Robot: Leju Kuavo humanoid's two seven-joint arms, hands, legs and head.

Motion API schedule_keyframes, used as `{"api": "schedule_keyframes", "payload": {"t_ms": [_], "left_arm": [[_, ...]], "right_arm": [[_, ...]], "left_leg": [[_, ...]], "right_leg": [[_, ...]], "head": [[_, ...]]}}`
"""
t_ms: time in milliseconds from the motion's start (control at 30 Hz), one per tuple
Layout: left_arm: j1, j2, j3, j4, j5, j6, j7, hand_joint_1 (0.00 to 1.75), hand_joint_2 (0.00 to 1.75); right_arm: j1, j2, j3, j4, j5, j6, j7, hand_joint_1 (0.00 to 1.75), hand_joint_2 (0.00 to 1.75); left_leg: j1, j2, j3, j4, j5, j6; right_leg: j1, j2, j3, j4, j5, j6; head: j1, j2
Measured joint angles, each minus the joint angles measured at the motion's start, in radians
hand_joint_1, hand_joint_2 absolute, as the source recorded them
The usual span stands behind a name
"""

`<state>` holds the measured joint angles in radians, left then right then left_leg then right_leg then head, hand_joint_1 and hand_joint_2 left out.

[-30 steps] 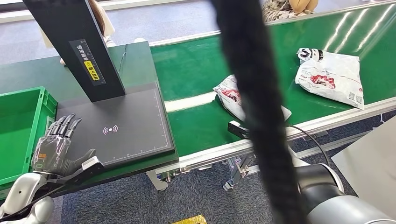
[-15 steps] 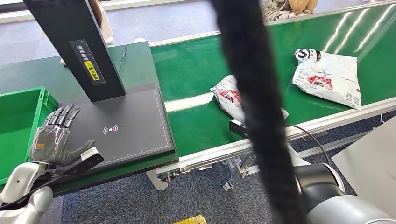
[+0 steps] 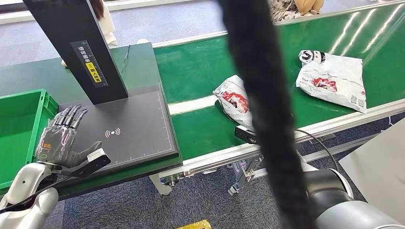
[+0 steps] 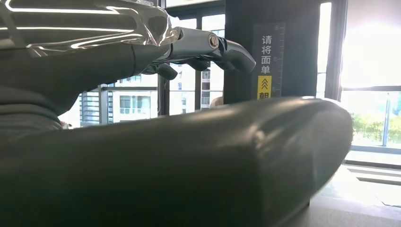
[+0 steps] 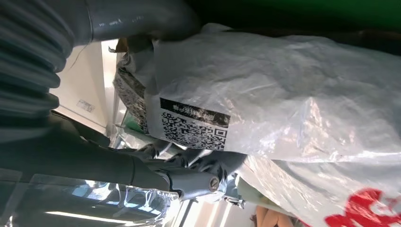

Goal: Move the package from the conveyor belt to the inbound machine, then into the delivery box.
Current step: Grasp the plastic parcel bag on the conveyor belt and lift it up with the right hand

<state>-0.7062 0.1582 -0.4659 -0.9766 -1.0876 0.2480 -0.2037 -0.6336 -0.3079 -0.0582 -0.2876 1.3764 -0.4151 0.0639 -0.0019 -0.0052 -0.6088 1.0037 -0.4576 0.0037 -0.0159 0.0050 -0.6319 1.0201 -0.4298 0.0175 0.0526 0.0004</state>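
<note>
Around the green work surfaces we see blue-grey carpet (image 3: 200, 200), with paler grey flooring (image 3: 157, 21) toward 12 o'clock. A yellow marker (image 3: 197, 224) lies on the carpet at 6 o'clock. A white panel (image 3: 382, 171) stands at 4 o'clock. Tall windows (image 4: 369, 71) admit bright daylight, with buildings visible outside.

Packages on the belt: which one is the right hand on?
The near package, beside the white belt stripe. The right hand has its fingers and thumb around it. The far package lies apart, untouched, with a black-and-white roll at its corner.
</note>
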Motion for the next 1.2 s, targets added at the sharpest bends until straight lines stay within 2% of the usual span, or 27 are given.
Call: {"api": "schedule_keyframes", "payload": {"t_ms": [100, 367, 500, 800, 1067, 1200], "left_arm": [[0.000, -0.004, -0.001, 0.000, -0.001, 0.000, 0.000, 0.00, 0.00], [0.000, -0.013, -0.005, 0.000, -0.002, -0.003, 0.000, 0.00, 0.00], [0.000, -0.016, -0.006, 0.000, -0.006, -0.003, 0.000, 0.00, 0.00], [0.000, -0.030, -0.006, 0.002, -0.013, -0.002, 0.000, 0.00, 0.00], [-0.028, -0.037, -0.006, 0.023, -0.012, -0.003, -0.012, 0.00, 0.00], [-0.037, -0.042, -0.006, 0.035, -0.011, -0.003, -0.013, 0.00, 0.00]], "right_arm": [[0.003, 0.000, -0.001, 0.000, 0.000, -0.006, -0.003, 1.75, 1.75], [0.004, 0.003, -0.042, 0.000, -0.039, -0.016, -0.033, 1.69, 1.75], [0.006, 0.006, -0.055, 0.000, -0.044, -0.014, -0.050, 1.75, 1.75], [0.007, 0.012, -0.072, 0.000, -0.039, -0.026, -0.069, 1.75, 1.75], [-0.004, 0.024, -0.073, -0.001, -0.026, -0.014, -0.129, 1.70, 1.75], [-0.008, 0.031, -0.073, -0.001, -0.027, -0.014, -0.139, 1.51, 1.75]], "left_leg": [[0.000, 0.000, 0.000, 0.000, 0.000, 0.000], [0.000, 0.000, 0.000, 0.000, 0.000, 0.000], [0.000, 0.000, 0.000, 0.000, 0.000, 0.000], [0.000, 0.000, 0.000, 0.000, 0.000, 0.000], [0.000, 0.000, 0.000, 0.000, 0.000, 0.000], [0.000, 0.000, 0.000, 0.000, 0.000, 0.000]], "right_leg": [[0.000, 0.000, 0.000, 0.000, 0.000, 0.000], [0.000, 0.000, 0.000, 0.000, 0.000, 0.000], [0.000, 0.000, 0.000, 0.000, 0.000, 0.000], [0.000, 0.000, 0.000, 0.000, 0.000, 0.000], [0.000, 0.000, 0.000, 0.000, 0.000, 0.000], [0.000, 0.000, 0.000, 0.000, 0.000, 0.000]], "head": [[0.000, 0.000], [0.000, 0.000], [0.000, 0.000], [0.000, 0.000], [0.000, 0.000], [0.000, 0.000]]}}
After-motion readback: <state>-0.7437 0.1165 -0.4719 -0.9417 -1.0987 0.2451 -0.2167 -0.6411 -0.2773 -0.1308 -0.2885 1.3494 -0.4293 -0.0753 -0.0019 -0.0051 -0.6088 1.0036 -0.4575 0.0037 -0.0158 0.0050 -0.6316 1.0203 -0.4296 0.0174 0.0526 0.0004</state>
